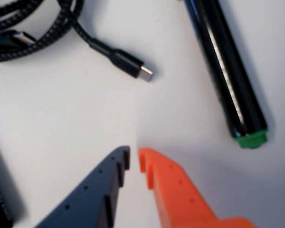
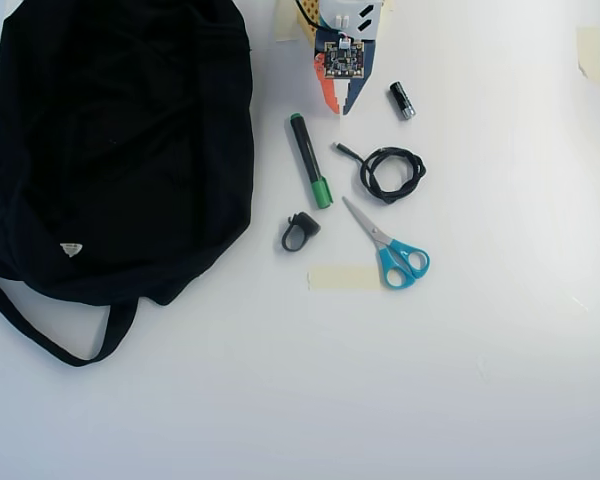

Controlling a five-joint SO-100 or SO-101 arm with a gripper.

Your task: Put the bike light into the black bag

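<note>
The bike light (image 2: 299,231) is a small black blob with a ring strap, lying on the white table just right of the black bag (image 2: 110,140), which fills the left of the overhead view. My gripper (image 2: 340,108) hangs near the table's top edge, well above the light and apart from it. In the wrist view its dark blue and orange fingers (image 1: 134,159) stand almost together over bare table with nothing between them. The bike light and the bag are out of the wrist view.
A black marker (image 2: 309,160) with a green end (image 1: 251,137) lies between gripper and light. A coiled black cable (image 2: 390,172) with its plug (image 1: 133,66), a small black cylinder (image 2: 401,100), blue-handled scissors (image 2: 390,248) and a tape strip (image 2: 342,278) lie to the right.
</note>
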